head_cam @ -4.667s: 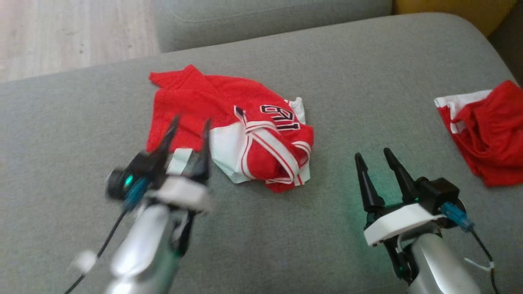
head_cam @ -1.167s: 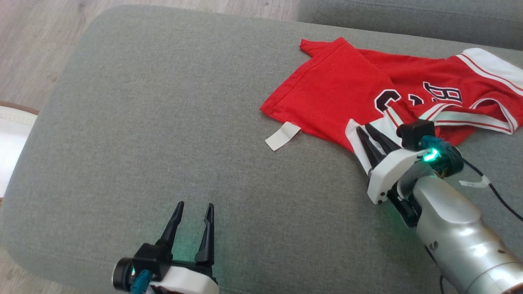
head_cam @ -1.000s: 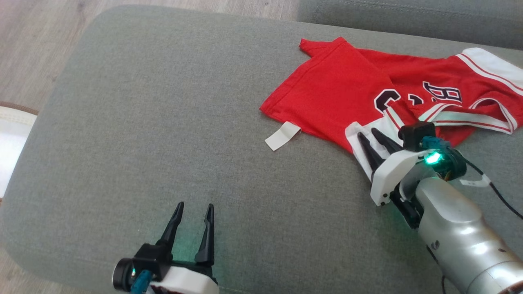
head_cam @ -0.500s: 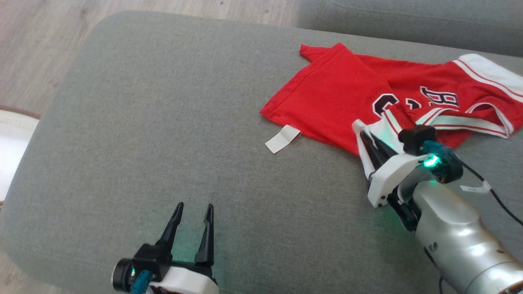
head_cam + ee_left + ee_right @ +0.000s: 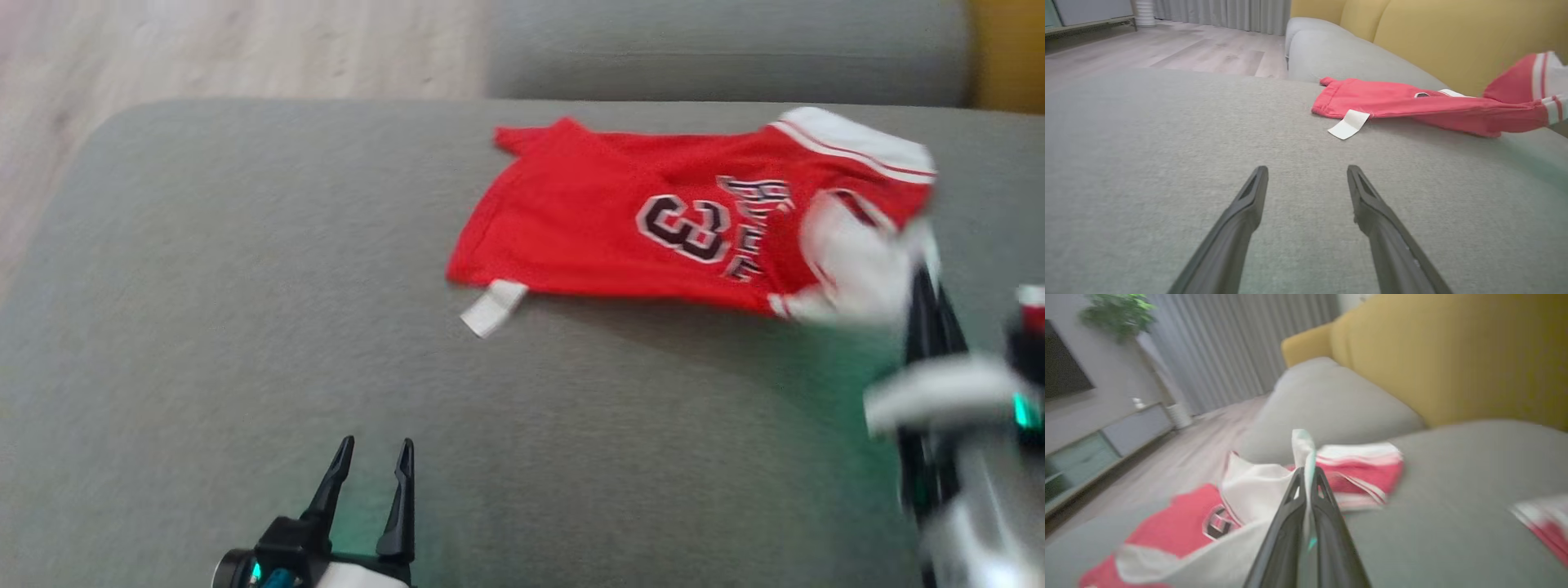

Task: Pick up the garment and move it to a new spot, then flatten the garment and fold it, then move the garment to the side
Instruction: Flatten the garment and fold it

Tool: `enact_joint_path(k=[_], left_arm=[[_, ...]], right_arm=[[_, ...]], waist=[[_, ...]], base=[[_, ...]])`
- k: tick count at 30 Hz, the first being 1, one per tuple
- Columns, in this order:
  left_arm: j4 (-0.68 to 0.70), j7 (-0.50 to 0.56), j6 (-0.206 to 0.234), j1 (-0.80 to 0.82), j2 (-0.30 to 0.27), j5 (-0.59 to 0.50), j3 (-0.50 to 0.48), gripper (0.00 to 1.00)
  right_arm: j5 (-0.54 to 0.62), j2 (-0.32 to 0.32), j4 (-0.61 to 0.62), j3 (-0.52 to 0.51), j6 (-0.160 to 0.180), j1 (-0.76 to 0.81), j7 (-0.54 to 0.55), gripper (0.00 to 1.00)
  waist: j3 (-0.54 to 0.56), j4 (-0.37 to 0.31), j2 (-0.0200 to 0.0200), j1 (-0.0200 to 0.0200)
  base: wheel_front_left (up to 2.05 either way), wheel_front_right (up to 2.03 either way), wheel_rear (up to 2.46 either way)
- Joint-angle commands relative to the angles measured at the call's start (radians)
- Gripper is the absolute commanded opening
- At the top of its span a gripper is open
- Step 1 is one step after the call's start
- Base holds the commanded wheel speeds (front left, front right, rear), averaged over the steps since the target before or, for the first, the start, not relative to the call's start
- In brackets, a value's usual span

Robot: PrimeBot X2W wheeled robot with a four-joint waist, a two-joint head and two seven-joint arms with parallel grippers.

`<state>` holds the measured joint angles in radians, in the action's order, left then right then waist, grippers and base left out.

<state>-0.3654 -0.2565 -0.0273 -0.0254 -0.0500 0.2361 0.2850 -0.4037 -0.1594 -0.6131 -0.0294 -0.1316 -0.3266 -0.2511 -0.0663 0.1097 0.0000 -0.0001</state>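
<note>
The right gripper (image 5: 1307,471), at 3 o'clock in the head view, is seen with fingers pressed together on the white trim of the red garment (image 5: 588,237), which is spread at 1 o'clock on the grey cushion (image 5: 245,327) with a "3" readable and other lettering blurred, while the left gripper (image 5: 376,443) at 7 o'clock is spread apart and empty.

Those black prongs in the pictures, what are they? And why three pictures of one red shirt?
The prongs are the fingers of a robot's two hands. One camera sits on its head and looks down at a grey sofa cushion. The other two sit on its wrists, each looking along that hand's fingers. A red shirt lies on the cushion, a white tag at its edge. The left hand is open and empty, apart from the shirt. The right hand is shut on the shirt's white edge and holds that end raised.
</note>
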Motion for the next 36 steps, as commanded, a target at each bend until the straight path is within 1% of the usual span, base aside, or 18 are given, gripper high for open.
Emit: enact_joint_path(k=[1, 3, 5, 6, 7, 10, 12, 17, 20, 24, 31, 33, 36], left_arm=[[0.021, -0.005, -0.001, 0.023, 0.0, -0.008, -0.038, 1.0], [0.018, -0.005, 0.0, 0.029, 0.0, -0.009, -0.039, 1.0], [0.016, -0.005, 0.003, 0.036, 0.0, -0.008, -0.039, 1.0], [0.015, -0.005, 0.005, 0.039, 0.0, -0.007, -0.04, 1.0], [0.015, -0.005, 0.005, 0.039, 0.0, -0.007, -0.04, 1.0], [0.014, -0.005, 0.01, 0.05, 0.0, -0.008, -0.041, 1.0], [0.012, -0.005, 0.012, 0.06, 0.0, -0.006, -0.042, 1.0], [-0.011, -0.005, 0.008, 0.13, 0.0, -0.001, -0.039, 1.0], [-0.057, -0.005, -0.011, 0.208, 0.0, 0.008, -0.033, 1.0], [-0.161, -0.005, -0.045, 0.334, 0.0, 0.03, -0.033, 1.0], [-0.312, -0.005, -0.083, 0.504, 0.0, 0.084, -0.032, 1.0], [-0.338, -0.005, -0.087, 0.533, 0.0, 0.102, -0.037, 1.0], [-0.386, -0.005, -0.087, 0.559, 0.0, 0.096, -0.031, 1.0]], right_arm=[[0.031, 0.038, 0.039, -0.034, 0.001, 0.037, -0.01, 1.0], [0.066, 0.067, 0.042, -0.13, 0.001, 0.096, -0.011, 1.0], [0.108, 0.086, 0.053, -0.194, 0.001, 0.132, -0.011, 1.0], [0.125, 0.093, 0.062, -0.216, 0.001, 0.141, -0.011, 1.0], [0.125, 0.093, 0.062, -0.216, 0.001, 0.141, -0.011, 1.0], [0.17, 0.105, 0.111, -0.244, 0.001, 0.15, -0.011, 1.0], [0.197, 0.108, 0.145, -0.218, 0.001, 0.149, -0.011, 1.0], [0.241, 0.109, 0.205, -0.1, 0.001, 0.137, -0.011, 1.0], [0.247, 0.109, 0.222, -0.048, 0.001, 0.125, -0.011, 1.0], [0.249, 0.109, 0.23, 0.002, 0.001, 0.101, -0.011, 1.0], [0.248, 0.109, 0.231, 0.03, 0.001, 0.07, -0.011, 1.0], [0.245, 0.109, 0.228, 0.029, 0.001, 0.065, -0.011, 1.0], [0.238, 0.109, 0.221, 0.029, 0.001, 0.059, -0.011, 1.0]], waist=[[0.02, -0.056, 0.0, 0.0001], [0.019, -0.08, 0.0, 0.0001], [0.016, -0.099, 0.0, 0.0001], [0.014, -0.107, 0.0, 0.0001], [0.014, -0.107, 0.0, 0.0001], [0.003, -0.125, 0.0, 0.0001], [-0.007, -0.132, 0.0, 0.0001], [-0.047, -0.144, 0.0, 0.0001], [-0.083, -0.154, 0.0, 0.0001], [-0.143, -0.178, 0.0, 0.0001], [-0.223, -0.23, 0.0, 0.0001], [-0.236, -0.242, 0.0, 0.0001], [-0.249, -0.257, 0.0, 0.0001]], base=[[0.0, 0.0, 0.0], [0.0, 0.0, 0.0], [0.0, 0.0, 0.0], [0.0, 0.0, 0.0], [0.0, 0.0, 0.0], [0.0, 0.0, 0.0], [0.0, 0.0, 0.0], [0.0, 0.0, 0.0], [0.0, 0.0, 0.0], [0.0, 0.0, 0.0], [0.0, 0.0, 0.0], [0.0, 0.0, 0.0], [0.0, 0.0, 0.0]])
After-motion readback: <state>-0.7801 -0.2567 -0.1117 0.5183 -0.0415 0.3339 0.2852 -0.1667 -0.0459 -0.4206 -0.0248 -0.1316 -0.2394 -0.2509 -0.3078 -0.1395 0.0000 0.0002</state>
